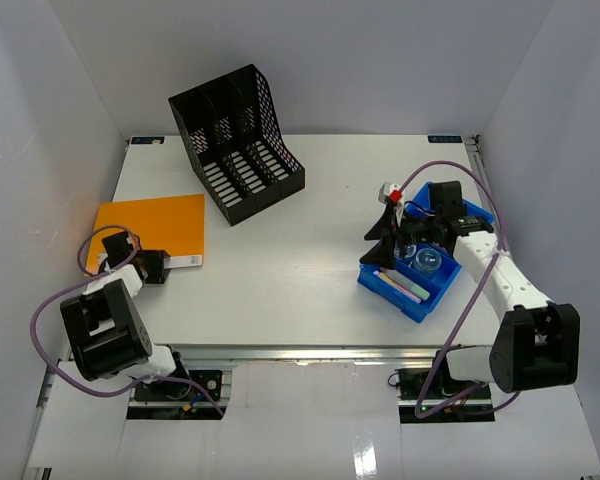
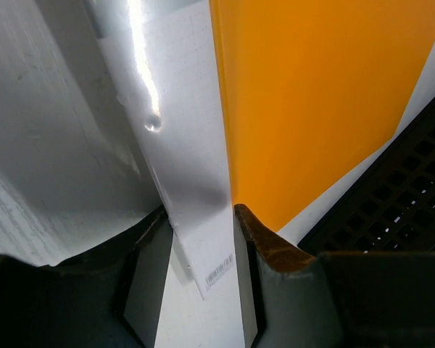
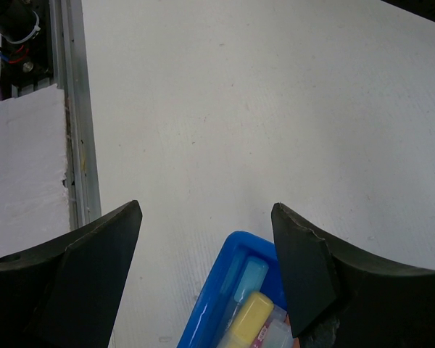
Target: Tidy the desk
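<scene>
The desk (image 1: 300, 230) is a white tabletop. An orange folder (image 1: 148, 230) lies flat at its left side. My left gripper (image 1: 164, 266) sits low at the folder's near edge. In the left wrist view the folder's (image 2: 312, 101) white labelled edge strip (image 2: 203, 217) runs between the half-closed jaws of the left gripper (image 2: 200, 209), touching both tips; a firm grip does not show. My right gripper (image 1: 388, 232) hangs open over the blue tray (image 1: 375, 280), and in its wrist view the right gripper (image 3: 206, 205) holds nothing above the tray's end (image 3: 217, 290).
A black mesh file organizer (image 1: 235, 140) stands at the back left-centre, its side near the folder (image 2: 399, 196). The blue tray holds highlighters (image 3: 250, 319) and a small clear cup (image 1: 427, 260). A metal rail (image 1: 310, 350) runs along the front edge; grey walls enclose the desk.
</scene>
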